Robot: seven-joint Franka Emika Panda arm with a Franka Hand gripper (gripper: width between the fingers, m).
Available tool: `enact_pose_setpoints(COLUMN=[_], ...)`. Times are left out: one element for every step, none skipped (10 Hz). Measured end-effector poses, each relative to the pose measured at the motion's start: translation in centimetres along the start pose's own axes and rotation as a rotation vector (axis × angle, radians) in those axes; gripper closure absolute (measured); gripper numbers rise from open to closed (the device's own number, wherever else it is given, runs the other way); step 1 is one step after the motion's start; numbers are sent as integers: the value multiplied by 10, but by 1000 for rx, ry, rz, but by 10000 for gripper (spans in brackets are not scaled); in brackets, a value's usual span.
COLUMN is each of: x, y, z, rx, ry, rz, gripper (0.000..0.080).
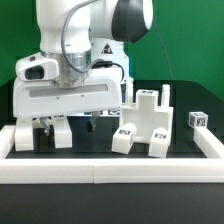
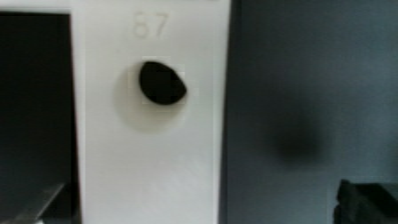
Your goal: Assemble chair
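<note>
The broad white hand point(image 1: 70, 98) of my gripper stands at the exterior view's left, at the end of my arm. White leg-like pieces point(image 1: 50, 132) show beneath it. The chunky slotted seat block point(image 1: 147, 125) with tags stands to its right. In the wrist view a long white part point(image 2: 151, 120) with a dark oval hole point(image 2: 160, 83) runs between my fingers. My gripper point(image 2: 205, 205) is open. One dark finger point(image 2: 45, 205) sits at the part's edge, and the other finger point(image 2: 370, 200) is well apart from it. In the exterior view my fingers show beneath the hand.
A small tagged white cube point(image 1: 199, 119) sits at the exterior view's right. The long white border rail point(image 1: 110, 166) runs along the front and up both sides of the black table point(image 1: 95, 145).
</note>
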State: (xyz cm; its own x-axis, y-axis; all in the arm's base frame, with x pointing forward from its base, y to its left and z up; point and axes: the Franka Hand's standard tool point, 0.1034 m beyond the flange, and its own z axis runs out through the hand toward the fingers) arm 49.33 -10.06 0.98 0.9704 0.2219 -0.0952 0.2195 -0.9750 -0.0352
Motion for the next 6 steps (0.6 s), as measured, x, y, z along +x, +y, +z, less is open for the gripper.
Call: enact_pose_setpoints(x=[-2,-3,-3,-3,-3,-4], y=[4,7,6,6,6,6], z=[0,0,0,0,0,0], rx=[0,0,0,1,1,1], ry=[0,0,0,0,0,-1], rz=[-16,-25,-22,-22,-22,-22], gripper=[151,151,151,151,151,151])
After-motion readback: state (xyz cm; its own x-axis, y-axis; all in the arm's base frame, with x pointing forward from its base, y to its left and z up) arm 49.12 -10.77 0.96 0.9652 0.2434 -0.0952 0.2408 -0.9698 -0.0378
